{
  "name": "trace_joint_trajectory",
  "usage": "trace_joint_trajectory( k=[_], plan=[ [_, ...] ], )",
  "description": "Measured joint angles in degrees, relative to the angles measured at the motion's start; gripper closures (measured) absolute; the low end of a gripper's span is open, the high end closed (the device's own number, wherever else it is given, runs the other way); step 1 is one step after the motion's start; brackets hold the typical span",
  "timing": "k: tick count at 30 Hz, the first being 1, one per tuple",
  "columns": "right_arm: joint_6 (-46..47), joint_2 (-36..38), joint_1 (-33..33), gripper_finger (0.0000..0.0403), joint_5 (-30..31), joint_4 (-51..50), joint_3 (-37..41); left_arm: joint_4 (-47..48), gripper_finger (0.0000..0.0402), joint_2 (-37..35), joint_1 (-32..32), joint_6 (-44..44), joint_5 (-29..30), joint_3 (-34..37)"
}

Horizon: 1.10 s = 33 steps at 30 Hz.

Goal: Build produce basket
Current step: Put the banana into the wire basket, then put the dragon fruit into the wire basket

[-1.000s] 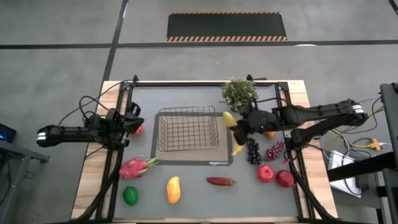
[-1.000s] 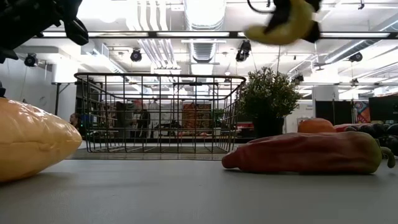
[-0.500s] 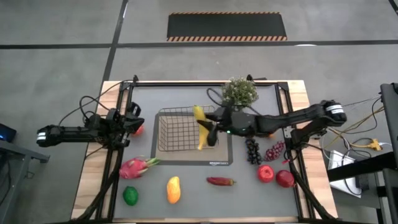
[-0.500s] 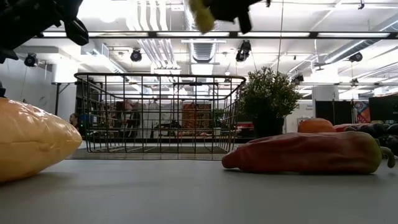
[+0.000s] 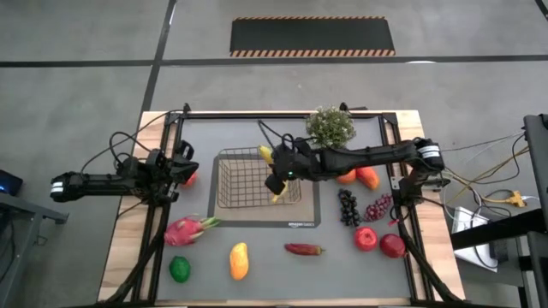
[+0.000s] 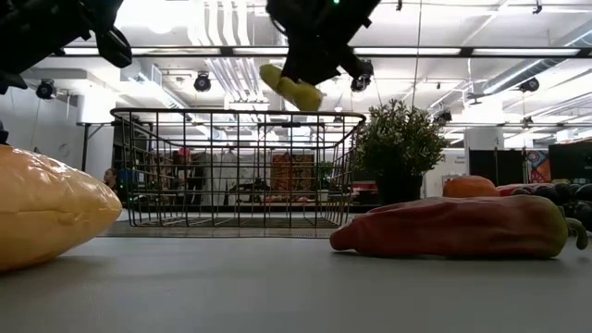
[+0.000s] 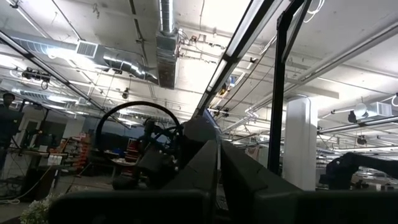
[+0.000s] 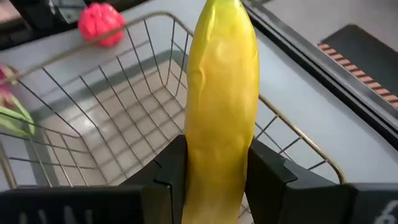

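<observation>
Carried leftward from beside the potted plant, the yellow toy banana (image 5: 275, 170) now hangs over the right end of the shallow dark wire basket (image 5: 242, 180), pinched by the right gripper (image 5: 278, 172); from above, the left gripper (image 5: 182, 165) waits well left of that basket, fingers pressed together. At table level, the banana (image 6: 290, 89) hangs above the basket's rim (image 6: 237, 113). From the right wrist, dark fingers (image 8: 272, 173) clamp the banana (image 8: 223, 106), basket floor (image 8: 124, 127) beyond.

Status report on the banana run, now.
Right gripper shut on banana, above basket. Left gripper shut, idle at table's left edge. Basket empty, nothing in the way.
</observation>
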<state>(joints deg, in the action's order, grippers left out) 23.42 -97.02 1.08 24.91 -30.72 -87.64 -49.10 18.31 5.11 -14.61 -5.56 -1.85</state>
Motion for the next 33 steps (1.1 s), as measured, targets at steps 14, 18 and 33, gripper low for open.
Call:
trace_joint_trajectory(
  k=[14,18,33],
  plan=[
    [0.2,-3.7,-0.1,0.0272,0.8,-5.2,-3.4,0.0,0.0398,0.0,0.0,0.0,0.0,0.0],
    [1.2,-4.0,-0.3,0.0241,0.8,-5.3,-3.4,0.0,0.0398,0.0,0.0,0.0,0.0,0.0],
    [-0.5,0.2,0.6,0.0189,0.2,-9.6,-4.0,0.2,0.0398,0.2,0.0,-0.1,0.0,0.0]
  ],
)
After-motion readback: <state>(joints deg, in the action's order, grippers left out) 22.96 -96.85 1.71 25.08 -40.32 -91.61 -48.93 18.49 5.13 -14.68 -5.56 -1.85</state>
